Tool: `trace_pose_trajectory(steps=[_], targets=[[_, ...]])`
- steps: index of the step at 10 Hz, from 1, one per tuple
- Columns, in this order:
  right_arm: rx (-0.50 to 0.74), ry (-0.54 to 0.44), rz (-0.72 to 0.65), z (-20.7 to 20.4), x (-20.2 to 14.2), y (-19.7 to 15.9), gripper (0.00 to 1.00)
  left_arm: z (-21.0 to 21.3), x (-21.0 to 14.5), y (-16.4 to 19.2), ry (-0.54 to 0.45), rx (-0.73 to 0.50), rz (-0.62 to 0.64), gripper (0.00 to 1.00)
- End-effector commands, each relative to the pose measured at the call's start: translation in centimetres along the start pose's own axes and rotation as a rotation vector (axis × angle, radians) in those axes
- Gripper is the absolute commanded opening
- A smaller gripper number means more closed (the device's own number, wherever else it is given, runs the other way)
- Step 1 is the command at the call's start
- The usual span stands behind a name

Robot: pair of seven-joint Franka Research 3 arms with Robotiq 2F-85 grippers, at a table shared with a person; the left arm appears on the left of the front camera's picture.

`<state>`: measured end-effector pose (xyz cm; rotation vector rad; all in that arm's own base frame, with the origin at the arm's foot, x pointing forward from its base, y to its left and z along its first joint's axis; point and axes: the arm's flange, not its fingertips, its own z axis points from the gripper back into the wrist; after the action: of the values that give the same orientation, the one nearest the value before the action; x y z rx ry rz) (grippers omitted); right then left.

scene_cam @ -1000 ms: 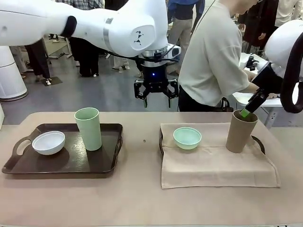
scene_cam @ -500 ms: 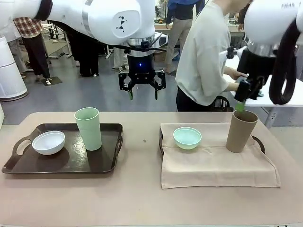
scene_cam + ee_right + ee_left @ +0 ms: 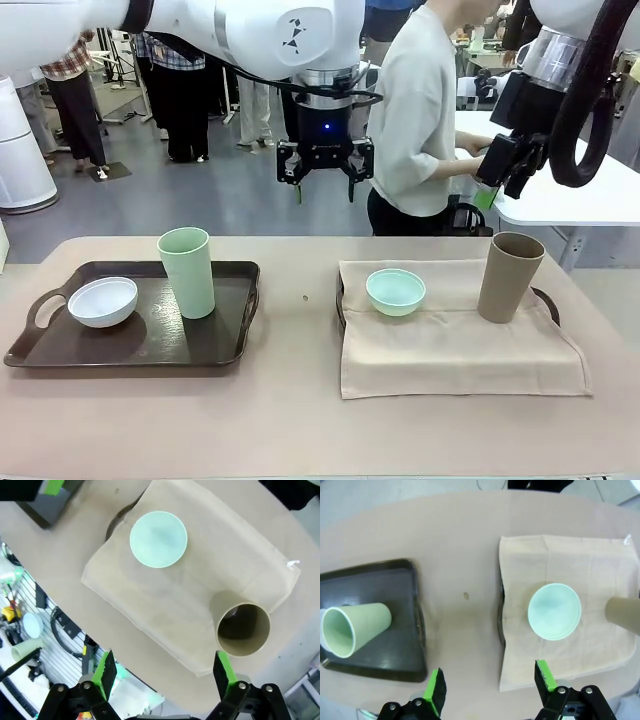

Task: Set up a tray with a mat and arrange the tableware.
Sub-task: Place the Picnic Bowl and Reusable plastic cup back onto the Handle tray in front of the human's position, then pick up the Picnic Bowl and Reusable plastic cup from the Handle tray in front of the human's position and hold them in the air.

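A beige mat point(image 3: 455, 345) covers the right tray point(image 3: 545, 300). On it stand a mint green bowl point(image 3: 395, 291) and a tall brown cup point(image 3: 510, 277). The left dark tray point(image 3: 140, 340) holds a white bowl point(image 3: 102, 301) and a pale green cup point(image 3: 187, 271). My left gripper point(image 3: 324, 188) hangs open high over the table's far middle. My right gripper point(image 3: 500, 185) is open and empty, well above the brown cup. The left wrist view looks down on the green cup point(image 3: 355, 628), mint bowl point(image 3: 554, 611) and mat point(image 3: 590, 565). The right wrist view shows the mint bowl point(image 3: 158, 539) and brown cup point(image 3: 243, 629).
A person point(image 3: 420, 110) stands just beyond the table's far edge, turned toward a white side table point(image 3: 560, 205) at the right. Bare tabletop point(image 3: 300, 330) lies between the two trays and along the front edge.
My right gripper has lifted up and away from the brown cup's mouth, leaving the cup standing on the mat. The left gripper shifted sideways and back, a little higher.
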<state>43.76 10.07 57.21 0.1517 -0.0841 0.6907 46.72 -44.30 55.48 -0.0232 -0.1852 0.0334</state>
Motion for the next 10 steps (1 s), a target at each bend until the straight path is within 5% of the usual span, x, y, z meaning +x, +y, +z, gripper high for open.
trace_pose_trajectory(steps=[1, 10], targets=[[-0.026, 0.019, 0.013, -0.3, -0.41, 0.58, 1.0, 0.01, -0.97, 1.69, -0.006, -0.011, -0.019, 0.93], [-0.026, 0.019, 0.013, -0.3, -0.41, 0.58, 1.0, 0.01, -0.97, 1.69, -0.006, -0.011, -0.019, 0.93]])
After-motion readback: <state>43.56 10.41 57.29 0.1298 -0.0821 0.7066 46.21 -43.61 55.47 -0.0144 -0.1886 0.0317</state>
